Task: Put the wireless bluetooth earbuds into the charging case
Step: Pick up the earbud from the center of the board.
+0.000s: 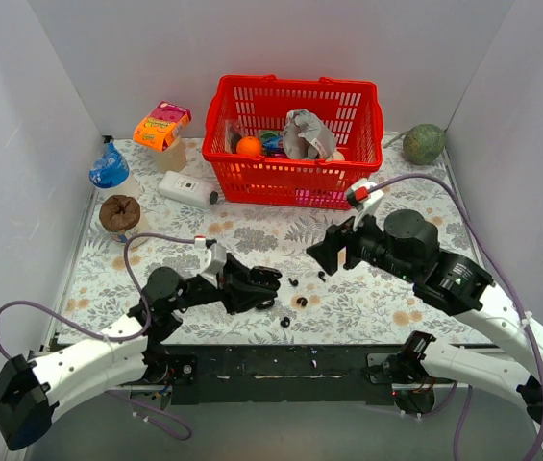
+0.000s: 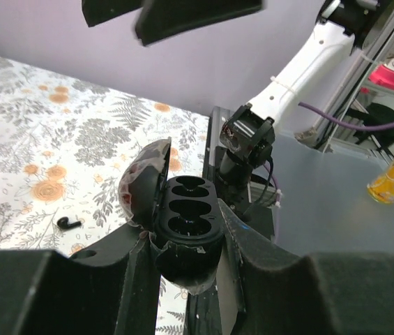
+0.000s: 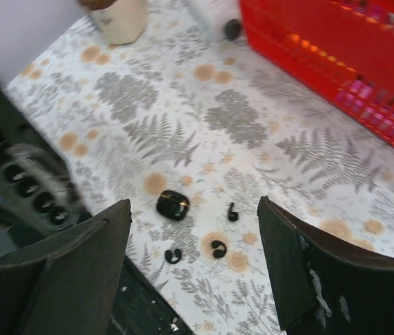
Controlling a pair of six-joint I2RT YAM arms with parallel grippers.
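The charging case (image 2: 186, 209) is gripped lid-open by the left fingers (image 2: 259, 276), wells upward for loading; the right fingers (image 3: 308, 279), spread empty, are held over perhaps four earbuds (image 3: 217, 248) at its 3 o'clock.

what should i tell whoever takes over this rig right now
Left gripper: shut on the charging case, lid open, visible wells empty.
Right gripper: open, empty, above the loose earbuds on the floral tablecloth.
Done: case held and open.
Left: no earbud is in the case yet; each needs picking up and seating in a well.
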